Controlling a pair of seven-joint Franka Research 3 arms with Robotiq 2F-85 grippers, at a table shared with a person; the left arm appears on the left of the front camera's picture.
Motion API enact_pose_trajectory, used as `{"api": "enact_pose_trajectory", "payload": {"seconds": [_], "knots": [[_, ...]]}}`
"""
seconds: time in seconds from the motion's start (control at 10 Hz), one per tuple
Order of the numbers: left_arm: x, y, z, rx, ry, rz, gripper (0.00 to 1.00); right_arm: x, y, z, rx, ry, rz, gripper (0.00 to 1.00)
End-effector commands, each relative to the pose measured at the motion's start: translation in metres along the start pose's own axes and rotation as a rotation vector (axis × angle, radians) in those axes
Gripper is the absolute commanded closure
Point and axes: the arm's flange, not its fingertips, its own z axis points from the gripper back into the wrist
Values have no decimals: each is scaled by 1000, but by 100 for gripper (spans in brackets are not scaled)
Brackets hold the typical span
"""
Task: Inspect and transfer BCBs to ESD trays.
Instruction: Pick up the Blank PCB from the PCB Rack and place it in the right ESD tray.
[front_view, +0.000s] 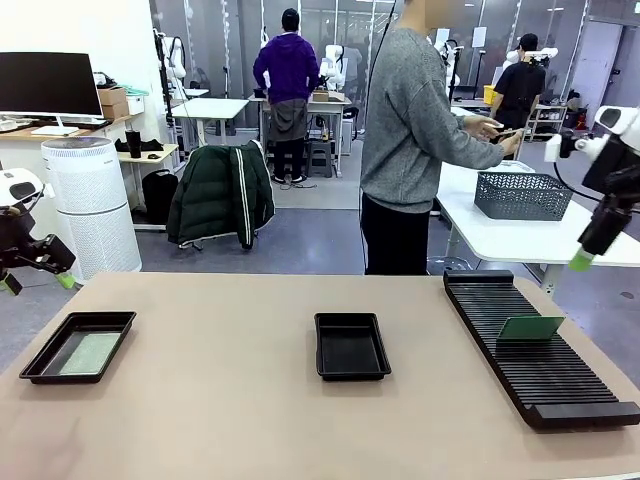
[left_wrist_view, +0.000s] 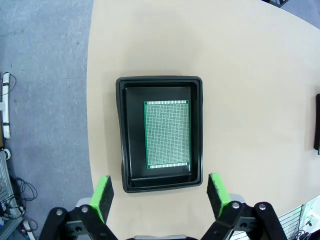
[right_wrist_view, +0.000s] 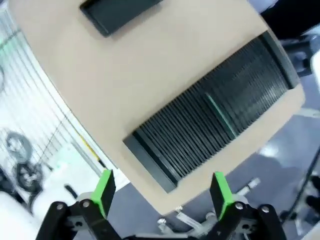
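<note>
One green BCB (left_wrist_view: 167, 134) lies flat inside the left ESD tray (left_wrist_view: 122, 135), seen on the table's left as the tray (front_view: 40, 360) with the board (front_view: 88, 353) in it. A second ESD tray (front_view: 350, 346) sits at the table's middle with nothing in it; its end shows as the tray (right_wrist_view: 120, 12) in the right wrist view. Another BCB (front_view: 530, 327) stands on edge in the slotted rack (front_view: 535, 350), and its thin edge (right_wrist_view: 220, 114) shows from above. My left gripper (left_wrist_view: 160, 192) hovers open above the left tray. My right gripper (right_wrist_view: 162, 187) hangs open high over the rack's end. A person at the far side holds something small in both hands.
A long black ribbed rack (right_wrist_view: 210, 120) lies along the table's right side. Behind it a white table carries a dark mesh basket (front_view: 523, 195). A white air purifier (front_view: 92, 205) stands at the far left, off the table.
</note>
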Motion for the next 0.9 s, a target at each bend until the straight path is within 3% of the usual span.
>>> {"api": "enact_pose_trajectory", "payload": {"seconds": [0.0, 0.4, 0.8], "knots": [[0, 3, -1, 5, 2, -4, 0, -21, -5, 0, -55, 15, 183, 0], [0, 3, -1, 5, 2, -4, 0, -51, -22, -5, -135, 22, 443, 0], [0, 3, -1, 5, 2, -4, 0, -58, -38, -12, -77, 53, 616, 0]]}}
